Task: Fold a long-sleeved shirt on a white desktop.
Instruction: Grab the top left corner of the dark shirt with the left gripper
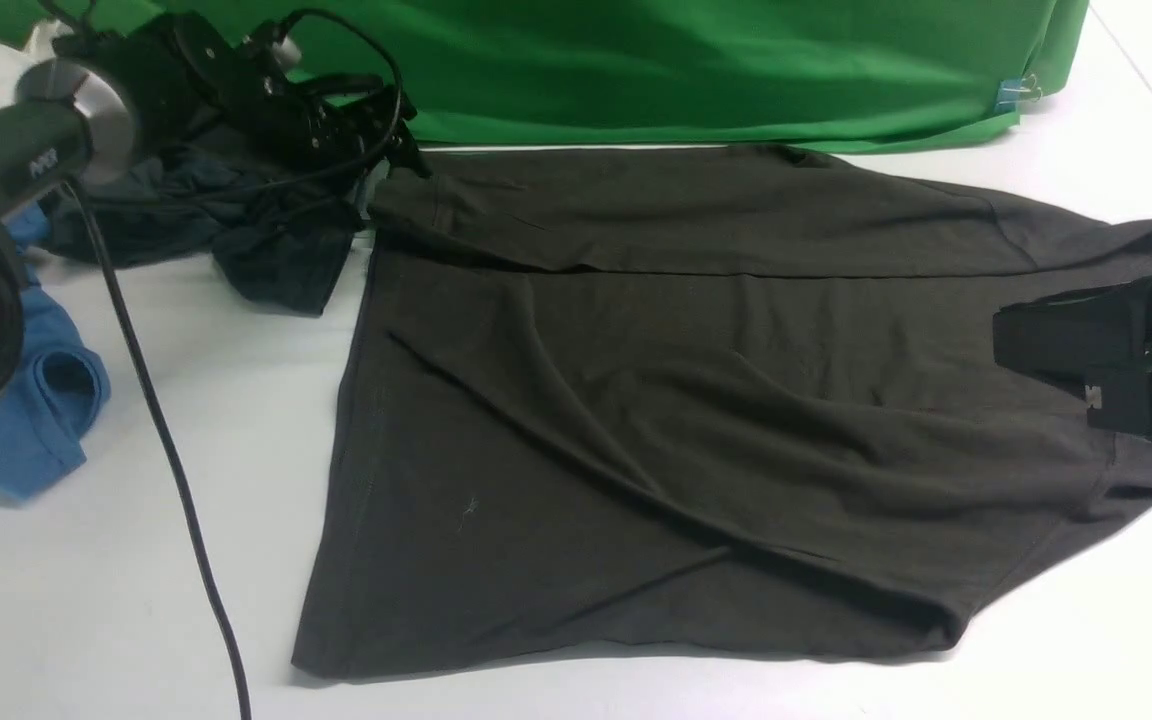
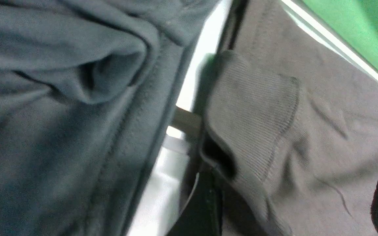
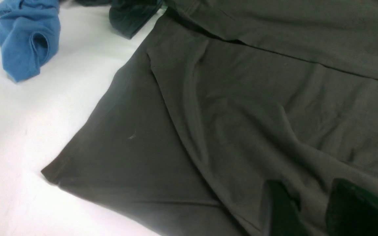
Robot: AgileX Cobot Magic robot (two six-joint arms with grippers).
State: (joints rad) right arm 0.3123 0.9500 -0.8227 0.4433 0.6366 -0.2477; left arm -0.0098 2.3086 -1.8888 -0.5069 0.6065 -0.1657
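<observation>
the long-sleeved shirt (image 1: 696,400) lies spread over the middle of the white tabletop (image 1: 116,560), its hem toward the robot's left. a long band is folded over along its far edge, just in front of the green cloth (image 1: 686,70). the left end effector (image 1: 391,145) hangs over the shirt's far left corner. in the left wrist view its dark fingers (image 2: 205,206) stand wide apart with the ribbed cuff (image 2: 254,111) lying loose between them, not clamped. the right end effector (image 3: 310,209) hangs high over the shirt's right end, part open, clear of the cloth. a dark grey-teal garment (image 1: 236,220) is heaped beside the shirt's far left corner, under the left arm. a blue garment (image 1: 36,410) lies nearer, well apart from the shirt. a black cable (image 1: 176,470) trails across the tabletop.
</observation>
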